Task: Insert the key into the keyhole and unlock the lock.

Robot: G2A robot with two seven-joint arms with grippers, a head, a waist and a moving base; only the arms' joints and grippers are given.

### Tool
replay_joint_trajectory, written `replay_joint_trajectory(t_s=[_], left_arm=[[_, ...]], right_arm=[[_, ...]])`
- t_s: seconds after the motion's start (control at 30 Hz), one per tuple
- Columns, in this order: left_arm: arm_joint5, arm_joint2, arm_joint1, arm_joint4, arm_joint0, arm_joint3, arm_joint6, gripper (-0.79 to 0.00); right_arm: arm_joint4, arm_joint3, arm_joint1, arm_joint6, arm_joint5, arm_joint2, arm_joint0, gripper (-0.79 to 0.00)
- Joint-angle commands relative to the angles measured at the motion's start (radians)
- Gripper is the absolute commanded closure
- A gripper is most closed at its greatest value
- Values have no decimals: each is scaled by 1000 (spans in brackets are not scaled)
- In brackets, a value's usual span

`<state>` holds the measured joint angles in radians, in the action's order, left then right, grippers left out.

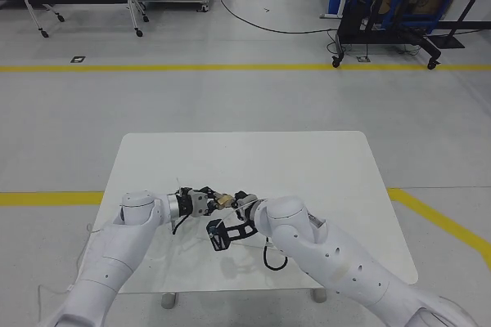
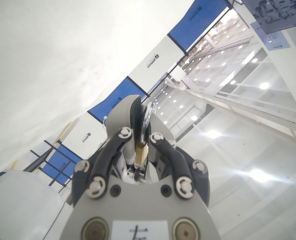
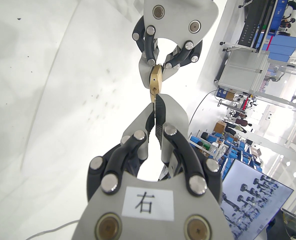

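Since the stiff key (image 3: 153, 100) looks slick, my right gripper (image 3: 155, 108) pinches it firmly — just ahead, my left gripper (image 2: 144, 112) clamps the lock (image 3: 155, 78).

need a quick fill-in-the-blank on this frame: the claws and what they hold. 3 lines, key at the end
1. The left claw is shut on the brass ____.
2. The right claw, facing it, is shut on the ____.
3. In the top view, the two claws meet above the white ____.

Missing words: lock; key; table.
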<state>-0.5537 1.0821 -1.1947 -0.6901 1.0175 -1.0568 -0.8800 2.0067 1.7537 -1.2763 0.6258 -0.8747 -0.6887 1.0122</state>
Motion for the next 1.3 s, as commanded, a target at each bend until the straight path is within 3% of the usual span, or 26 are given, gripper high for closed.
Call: replay_joint_trajectory(t_s=[0.0,0.93,1.0,1.1,1.27], left_arm=[[-2,0,0,-8,0,1,-1,0],[-1,-4,4,-41,2,-8,-14,0],[8,0,5,-45,3,-9,-12,0],[32,5,6,-48,6,-11,-9,0],[102,22,7,-58,17,-26,10,0]], right_arm=[[7,3,-1,2,-5,1,2,0],[25,-37,-35,37,32,10,5,0],[14,-26,-35,37,46,-4,9,-237],[-1,-3,-32,29,68,-37,26,-274],[-29,55,-15,-10,109,-119,80,-225]])
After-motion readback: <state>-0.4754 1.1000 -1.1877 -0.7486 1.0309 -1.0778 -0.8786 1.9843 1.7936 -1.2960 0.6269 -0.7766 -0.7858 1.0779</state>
